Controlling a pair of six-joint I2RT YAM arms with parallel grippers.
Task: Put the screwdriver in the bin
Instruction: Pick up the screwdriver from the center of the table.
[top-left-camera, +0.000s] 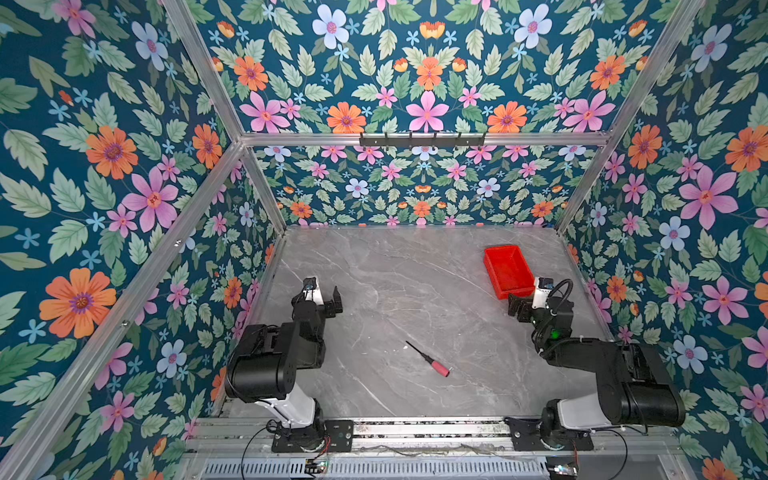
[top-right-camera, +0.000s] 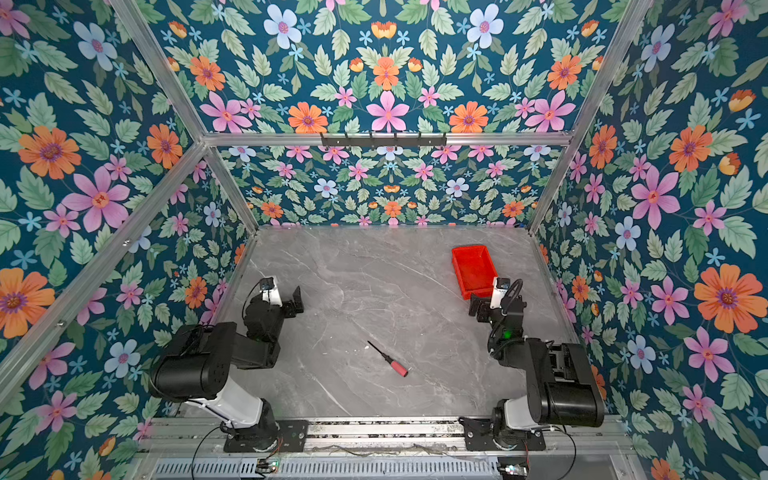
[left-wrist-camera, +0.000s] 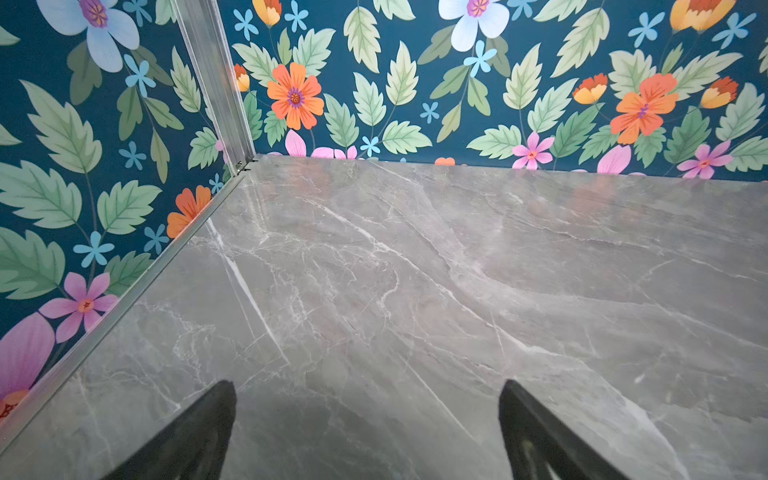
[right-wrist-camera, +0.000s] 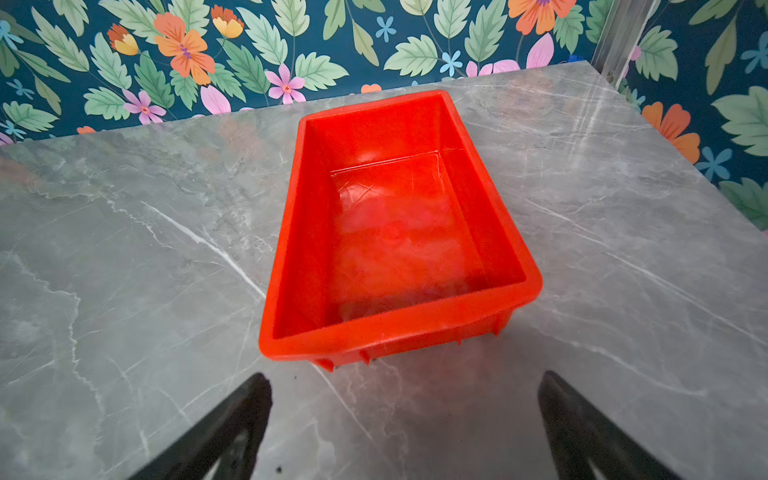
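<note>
I am only beginning: the screwdriver (top-left-camera: 428, 360) is lying on the table (top-left-camera: 395, 270), well apart from the empty bin (right-wrist-camera: 386, 324). My left gripper (left-wrist-camera: 368, 382) and right gripper (right-wrist-camera: 404, 376) are hanging spread, holding nothing.

The bin (top-left-camera: 508, 270), right of centre in both top views, is plain bright red. The screwdriver (top-left-camera: 427, 358), lower centre, has a black shaft and red-pink handle. The table (top-left-camera: 395, 291) is grey marble veined white; the walls (top-left-camera: 104, 166) show orange, pink and pale-blue flowers on teal

The right arm (top-left-camera: 557, 316) hides the bin's (top-left-camera: 508, 272) near corner.
</note>
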